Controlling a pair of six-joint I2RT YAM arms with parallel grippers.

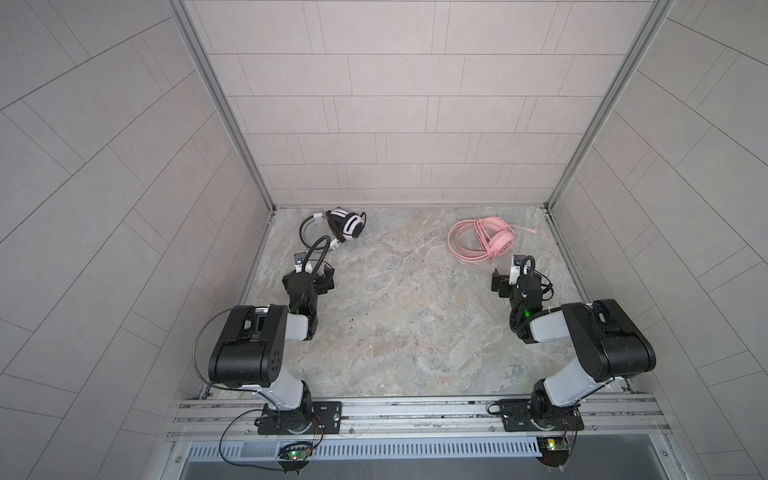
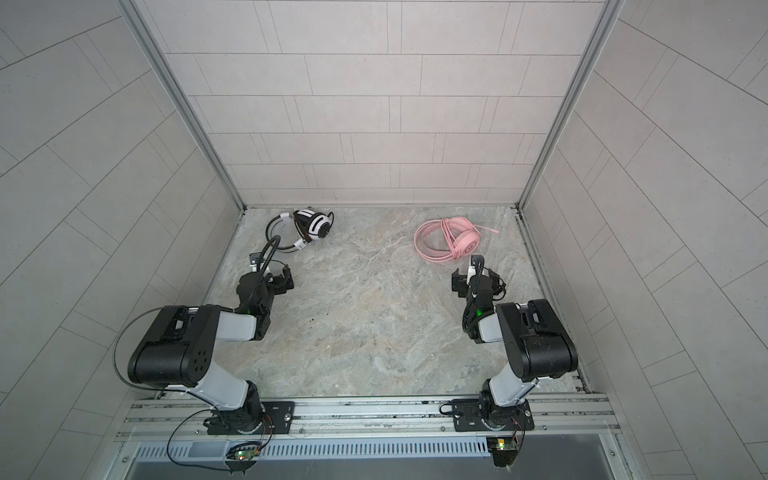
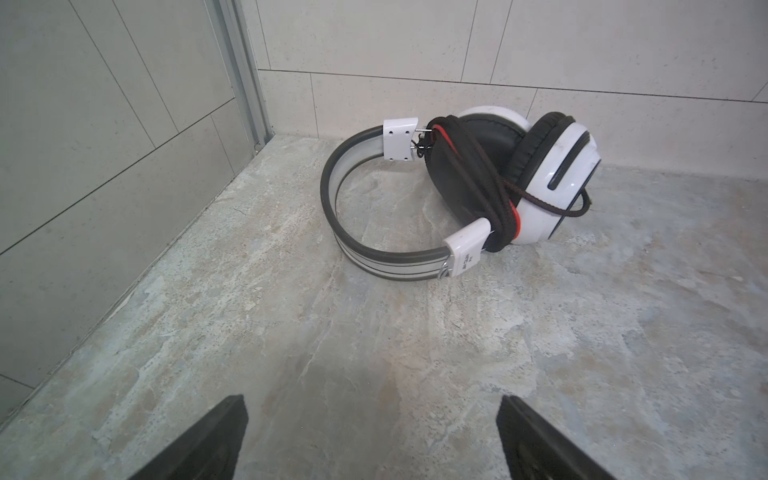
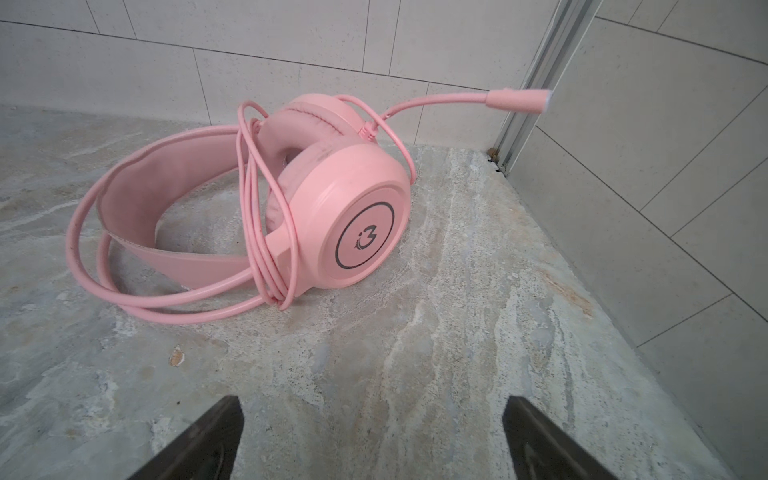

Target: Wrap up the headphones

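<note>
Headphones, striped white-and-black pair (image 3: 552, 166), lie on the bench (image 3: 291, 353) ahead of the left tool (image 3: 371, 401), near but apart, close to the back wall (image 3: 415, 41). Its black cable (image 3: 473, 174) is wound around the earcups, with one loop sticking out past the far cup. Left tool wide, holding nothing. Pink pair (image 4: 332, 208) lies ahead of the right tool (image 4: 372, 401), also apart. Its pink cable (image 4: 257, 216) is looped around the cup joint and along the headband. The mic boom (image 4: 515, 99) points away from the tool. Right tool wide, empty.
</note>
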